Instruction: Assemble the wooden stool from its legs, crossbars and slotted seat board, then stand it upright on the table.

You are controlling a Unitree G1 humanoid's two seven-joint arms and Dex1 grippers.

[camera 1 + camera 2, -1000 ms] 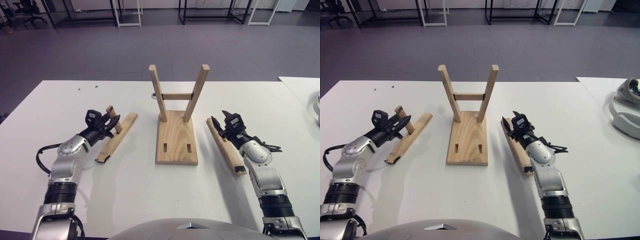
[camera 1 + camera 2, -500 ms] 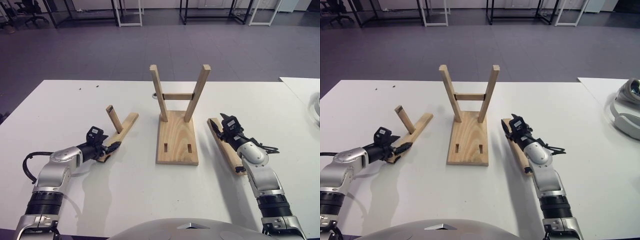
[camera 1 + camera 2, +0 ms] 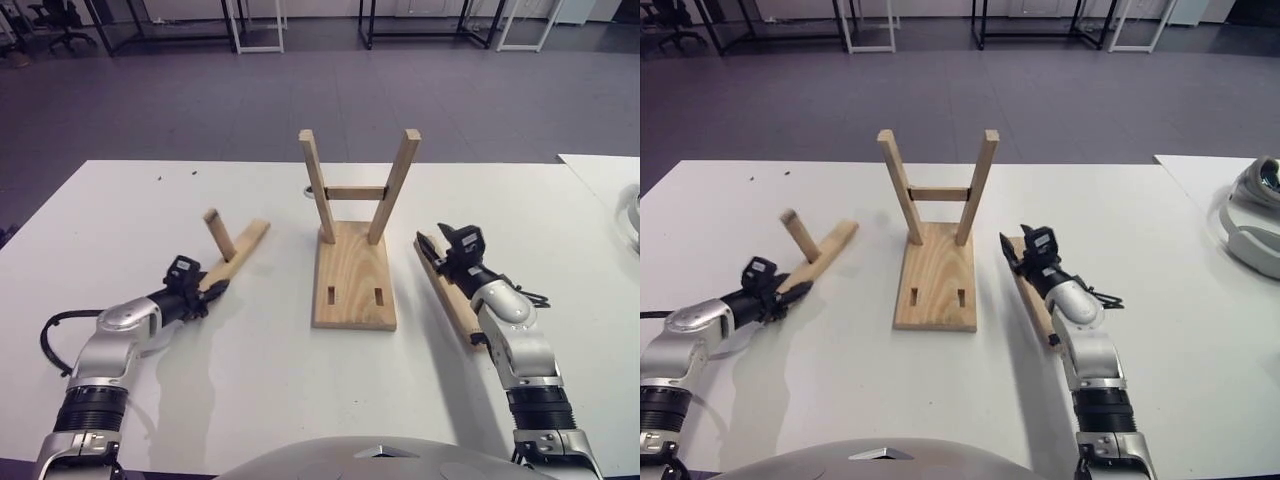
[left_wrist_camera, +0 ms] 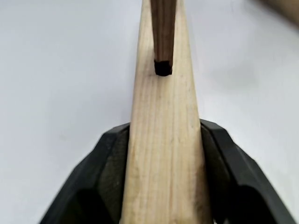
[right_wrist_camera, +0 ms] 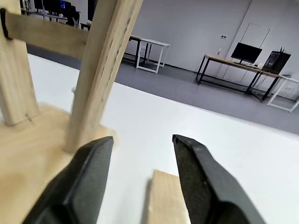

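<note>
Wooden leg (image 3: 245, 243) hides its near end inside left hand (image 3: 197, 292).

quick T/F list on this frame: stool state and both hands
1. Two legs joined by a crossbar stand in the seat board. True.
2. The board's two near slots hold legs. False: both are empty.
3. The left hand is shut on a loose leg that carries a crossbar stub. True.
4. The right hand holds the other loose leg off the table. False: its fingers are apart, and that leg lies on the table to the right of the board.
</note>
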